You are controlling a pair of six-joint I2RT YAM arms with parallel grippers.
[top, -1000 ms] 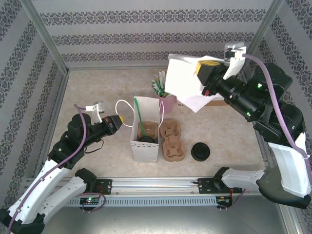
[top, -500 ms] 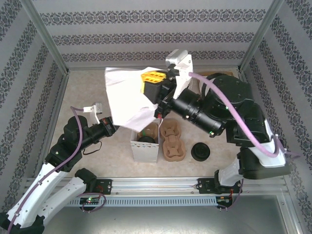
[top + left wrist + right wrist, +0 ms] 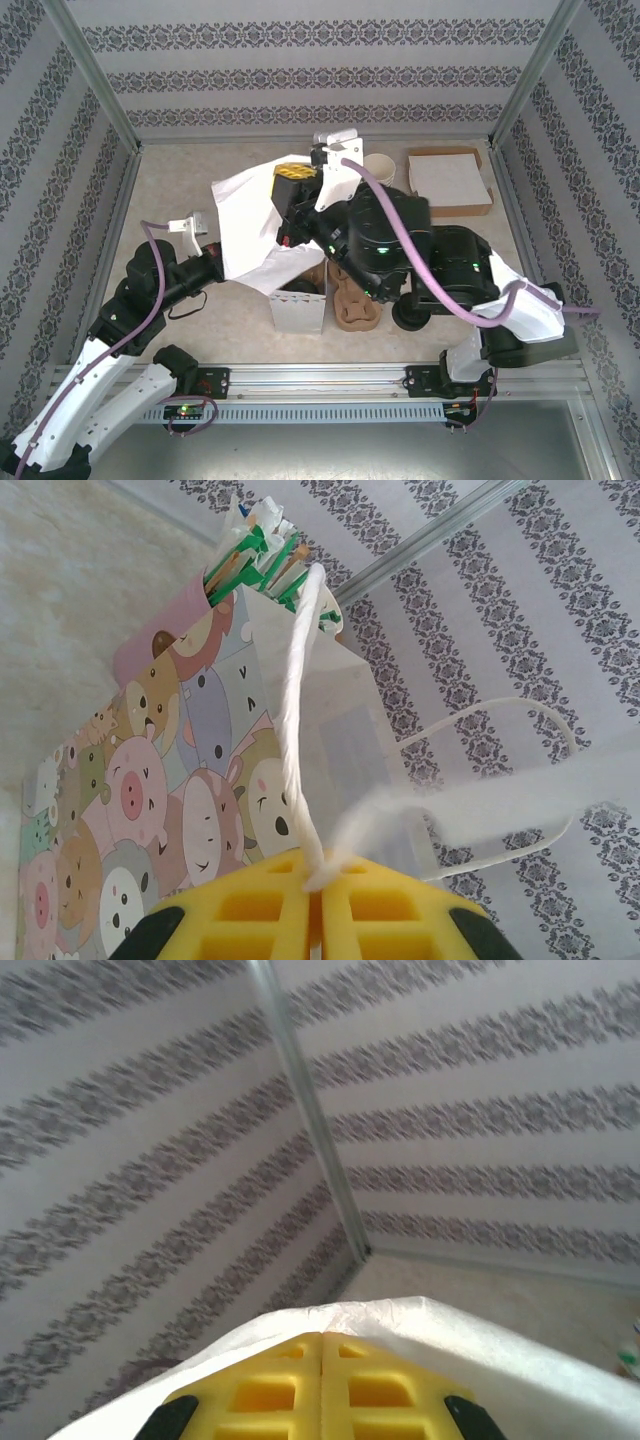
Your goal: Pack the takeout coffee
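A white paper bag (image 3: 298,312) stands at the table's middle, with a dark cup top (image 3: 296,287) showing in its mouth. In the left wrist view the bag's side (image 3: 170,790) carries cartoon animals. My left gripper (image 3: 213,262) (image 3: 318,875) is shut on the bag's white string handle (image 3: 295,700), left of the bag. My right gripper (image 3: 290,177) (image 3: 322,1335) is shut on a white napkin (image 3: 250,220) (image 3: 500,1360). The napkin hangs over the bag's left side and covers the left fingertips. The right arm reaches across above the bag.
A cardboard cup carrier (image 3: 355,305) lies right of the bag, and a black lid (image 3: 410,318) peeks from under the right arm. A paper cup (image 3: 380,168) and a box of napkins (image 3: 448,180) sit at the back right. Wrapped straws (image 3: 255,555) stand behind the bag.
My right arm has swung from the back right to the left over the bag, carrying the napkin. The left gripper has kept hold of the handle and barely moved.
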